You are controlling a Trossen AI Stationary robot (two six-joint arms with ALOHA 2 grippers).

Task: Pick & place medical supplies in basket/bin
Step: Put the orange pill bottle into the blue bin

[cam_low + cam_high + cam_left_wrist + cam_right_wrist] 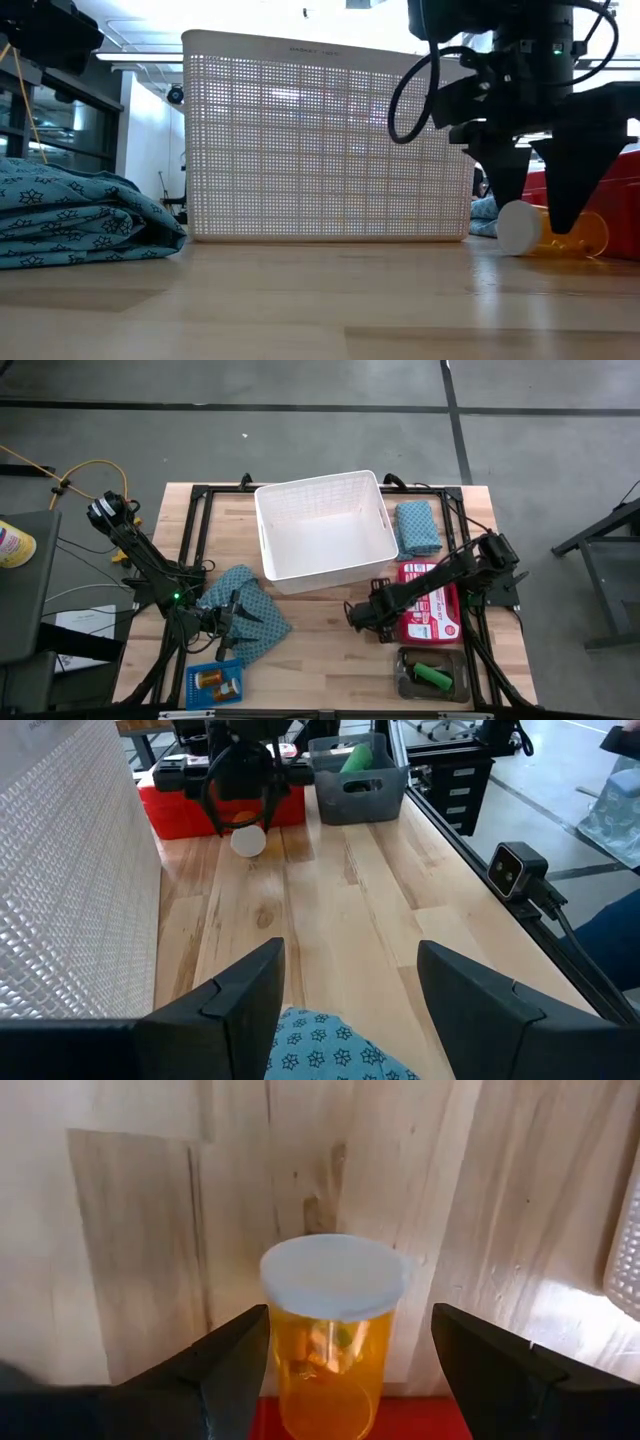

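High view: the white basket (pixel 325 525) sits at the far middle of the wooden table (pixel 320 660), its near wall bordering an open stretch of bare wood that runs to the near edge. One teal patterned cloth (pixel 245 610) lies crumpled at the left, just near-left of the basket's corner; a second, folded cloth (pixel 417 527) lies right of the basket, close to the far right edge. A red case (pixel 432 615) lies at the right, and nearer than it stands a grey tray (pixel 432 675) holding a green piece (pixel 433 677), close to the near right corner. A blue mesh tray (pixel 214 683) with orange bottles sits at the near left edge.

The right gripper (pixel 358 614) is low over the wood beside the red case's left edge. Its wrist view shows its fingers (pixel 215 1365) spread wide on either side of an orange pill bottle (pixel 328 1340) with a white cap, which lies on its side with a clear gap only to the right finger, so nothing is gripped. From table height the bottle (pixel 545 230) lies right of the basket's corner, between the dark fingers.

The left gripper (pixel 228 625) hovers over the crumpled cloth, jaws parted wide and empty; bare wood lies open beyond its fingers (pixel 245 995).
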